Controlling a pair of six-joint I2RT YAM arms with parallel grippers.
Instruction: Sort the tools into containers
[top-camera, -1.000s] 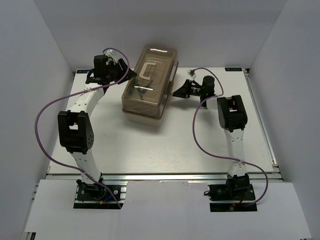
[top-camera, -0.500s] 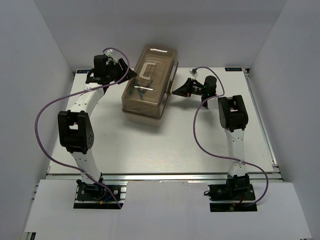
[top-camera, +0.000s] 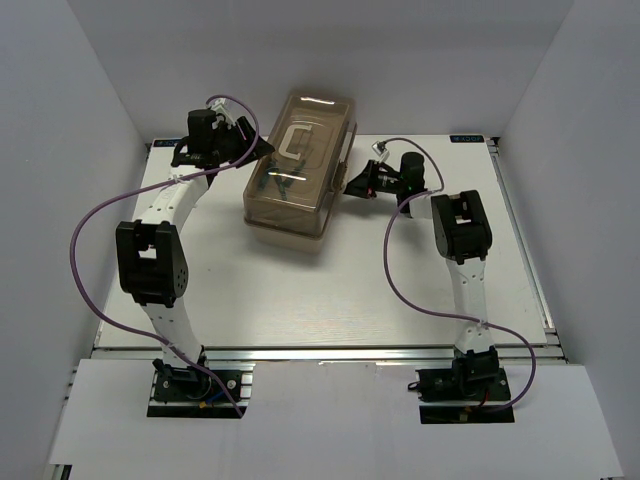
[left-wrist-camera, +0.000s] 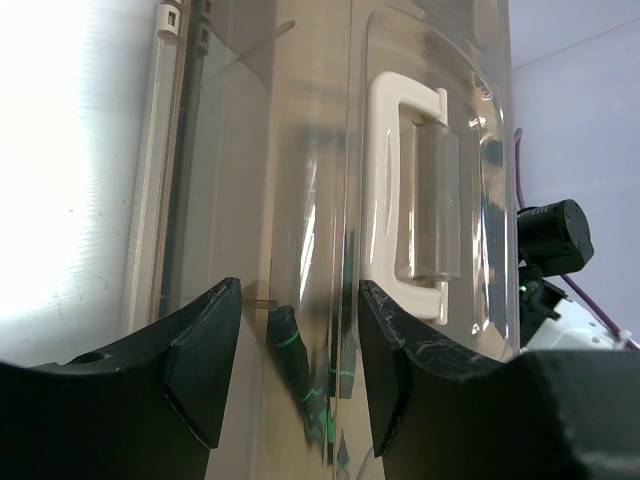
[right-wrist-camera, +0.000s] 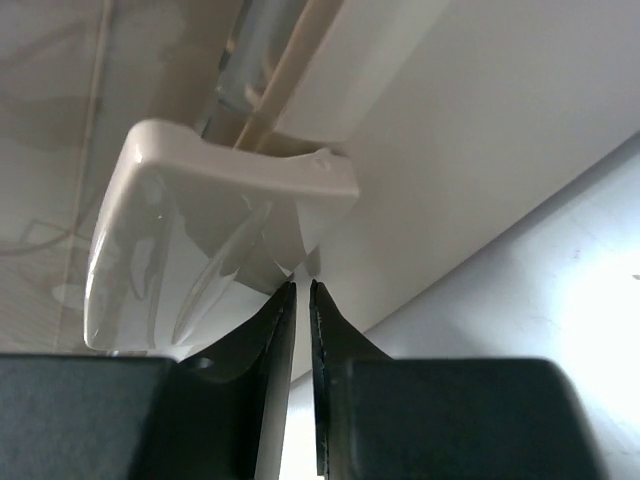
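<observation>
The white table (top-camera: 330, 290) offers its widest open stretch between the arm bases and the box, with narrower strips along the left and right edges. The beige toolbox (top-camera: 285, 228) sits closed at the far middle, skewed so its long sides run diagonally, and its far end lies by the back edge. Its translucent brown lid (top-camera: 318, 115) covers the whole top, with the beige handle (left-wrist-camera: 410, 200) lying along the crown. Through the lid the tools (top-camera: 275, 183) show as dark shafts with green marks, lying inside the box. The left gripper (left-wrist-camera: 300, 300) is at the box's left far side, fingers spread wide with the lid wall seen between them; contact cannot be told. The right gripper (right-wrist-camera: 301, 284) is at the right side, fingers drawn to a thin slit, tips at the lower edge of the beige latch (right-wrist-camera: 200, 220); whether they pinch it is unclear.
</observation>
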